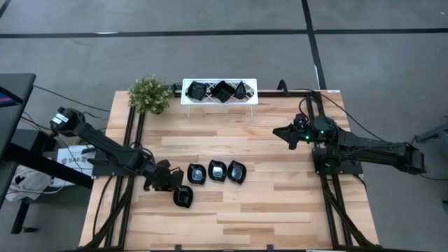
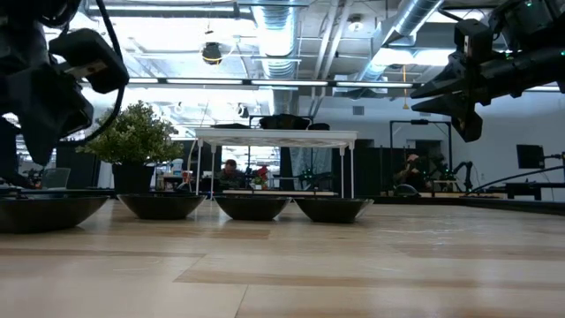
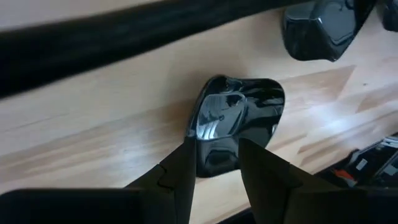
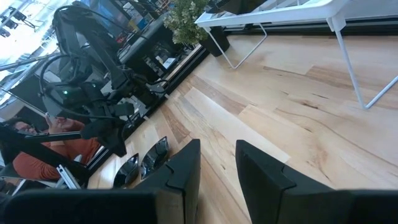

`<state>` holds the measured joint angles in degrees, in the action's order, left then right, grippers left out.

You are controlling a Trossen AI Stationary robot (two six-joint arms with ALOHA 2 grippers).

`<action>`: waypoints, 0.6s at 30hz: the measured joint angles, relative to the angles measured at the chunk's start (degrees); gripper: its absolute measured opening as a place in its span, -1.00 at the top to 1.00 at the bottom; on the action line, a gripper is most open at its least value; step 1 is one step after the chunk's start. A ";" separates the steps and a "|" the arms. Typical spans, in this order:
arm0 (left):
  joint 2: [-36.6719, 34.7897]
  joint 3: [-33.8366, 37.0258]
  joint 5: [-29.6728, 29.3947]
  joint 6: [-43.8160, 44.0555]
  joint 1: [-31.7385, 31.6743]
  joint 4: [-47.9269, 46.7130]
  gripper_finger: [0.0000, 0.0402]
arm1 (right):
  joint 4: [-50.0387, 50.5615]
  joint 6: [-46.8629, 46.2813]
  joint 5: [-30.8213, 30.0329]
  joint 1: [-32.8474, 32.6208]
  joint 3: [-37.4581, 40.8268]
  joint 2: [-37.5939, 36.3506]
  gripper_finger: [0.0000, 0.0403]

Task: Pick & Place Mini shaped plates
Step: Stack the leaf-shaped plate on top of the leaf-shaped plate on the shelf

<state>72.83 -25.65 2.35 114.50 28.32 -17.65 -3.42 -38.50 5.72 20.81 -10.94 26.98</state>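
Four glossy black mini plates sit on the wooden table. Three form a row (image 1: 197,173), (image 1: 218,170), (image 1: 236,172). One rounded plate (image 1: 183,197) (image 3: 239,112) (image 2: 40,212) rests alone, nearer the near edge. My left gripper (image 1: 170,180) (image 3: 216,146) hovers open just above it, fingers pointing down over its rim and touching nothing. Three more plates (image 1: 223,91) lie on top of the white rack (image 1: 210,100) at the far edge. My right gripper (image 1: 280,131) (image 4: 217,146) (image 2: 459,115) hangs open in the air over the table's right half.
A small green plant (image 1: 150,94) (image 2: 132,132) stands left of the rack at the far edge. Black rails run along the table's left and right sides. Bare wood lies between the plate row and the rack. People sit in the room beyond the table.
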 joint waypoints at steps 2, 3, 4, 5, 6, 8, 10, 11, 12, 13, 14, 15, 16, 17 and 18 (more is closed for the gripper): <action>1.93 0.02 0.00 -0.02 -0.01 1.88 0.39 | 0.00 0.00 0.00 -0.01 0.00 0.01 0.52; 2.98 0.02 0.03 -0.02 0.00 2.65 0.39 | 0.00 0.00 0.00 -0.01 0.00 0.00 0.52; 3.91 0.02 0.27 -0.04 0.00 3.14 0.39 | 0.00 -0.02 0.00 0.00 0.00 0.01 0.52; 4.79 0.02 0.79 -0.04 -0.02 3.19 0.39 | 0.00 -0.02 0.00 0.00 0.00 0.00 0.52; 5.63 0.02 1.54 -0.04 -0.02 3.17 0.39 | 0.00 -0.04 0.00 0.01 0.00 0.02 0.52; 6.69 0.02 2.52 -0.04 0.00 3.21 0.39 | 0.00 -0.11 0.02 -0.01 0.00 0.02 0.52; 7.10 0.02 3.12 -0.04 0.00 3.61 0.39 | 0.00 -0.13 0.00 0.00 0.00 0.00 0.52; 7.11 0.02 3.17 -0.03 -0.01 3.65 0.39 | 0.00 -0.13 0.00 0.01 -0.01 0.01 0.52; 7.11 0.02 3.21 -0.02 0.00 3.71 0.39 | 0.00 -0.13 0.00 -0.01 0.00 0.00 0.52; 7.03 0.02 3.25 -0.02 0.00 3.73 0.39 | 0.00 -0.13 0.00 0.00 -0.01 0.00 0.52; 6.73 0.02 3.23 -0.02 0.00 3.78 0.39 | 0.00 -0.13 0.02 0.00 0.00 0.00 0.52; 6.37 0.02 3.23 0.00 0.00 3.98 0.39 | 0.00 -0.13 0.02 0.00 0.00 0.01 0.52; 6.06 0.00 3.23 0.01 0.00 4.21 0.39 | 0.00 -0.13 0.02 0.01 0.00 0.00 0.52; 5.80 0.00 3.23 0.09 0.00 4.16 0.39 | 0.00 -0.13 0.01 0.00 0.00 0.00 0.52; 5.58 0.00 3.24 0.13 0.00 4.03 0.39 | 0.00 -0.13 0.00 -0.01 0.00 0.00 0.52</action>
<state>78.41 -25.65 5.58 114.63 28.32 -13.63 -3.42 -38.63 5.72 20.80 -10.94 26.98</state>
